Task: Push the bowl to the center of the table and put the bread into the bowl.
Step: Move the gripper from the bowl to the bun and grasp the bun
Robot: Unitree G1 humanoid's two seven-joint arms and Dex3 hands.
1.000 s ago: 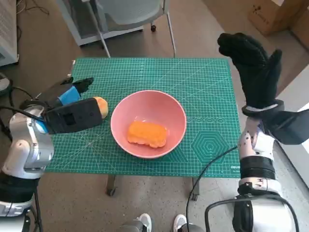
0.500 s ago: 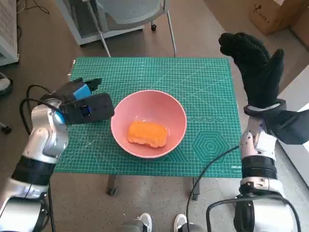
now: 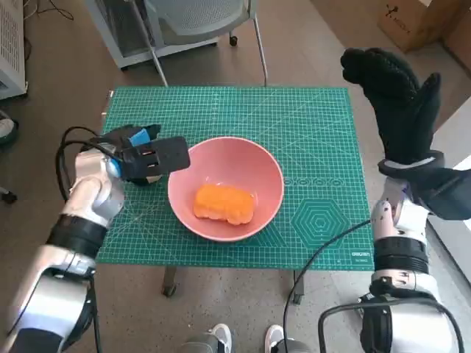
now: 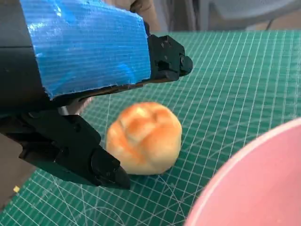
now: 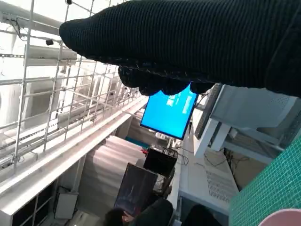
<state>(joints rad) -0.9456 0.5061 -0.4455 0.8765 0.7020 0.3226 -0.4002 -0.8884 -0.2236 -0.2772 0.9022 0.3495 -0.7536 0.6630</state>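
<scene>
While your robot's left hand [image 3: 143, 156] lies low on the green cutting mat [image 3: 309, 132] just beside the pink bowl's [image 3: 272, 173] left rim, its black fingers [image 4: 75, 155] stand apart on either side of a round golden bread roll [image 4: 143, 137], which sits on the mat between them. You can see in the left wrist view that the roll rests on the grid surface, near the bowl's rim. Whether the fingers actually touch the roll cannot be told from these views. In the head view the hand covers most of the roll.

The bowl stands near the middle of the mat, and inside it lies an orange, oblong piece of bread [image 3: 224, 204], flat on the bottom.

Your robot's right hand [image 3: 397, 103], in its black knitted glove, is raised upright off the table's right edge, fingers curled together and holding nothing. From the right wrist view you get the glove as a dark band, with a blue screen [image 5: 169, 113] and a person's head [image 5: 115, 217] dim beyond it.

A grey chair [image 3: 199, 18] stands at the table's far side, and cardboard boxes [image 3: 423, 22] sit on the floor at the upper right.
</scene>
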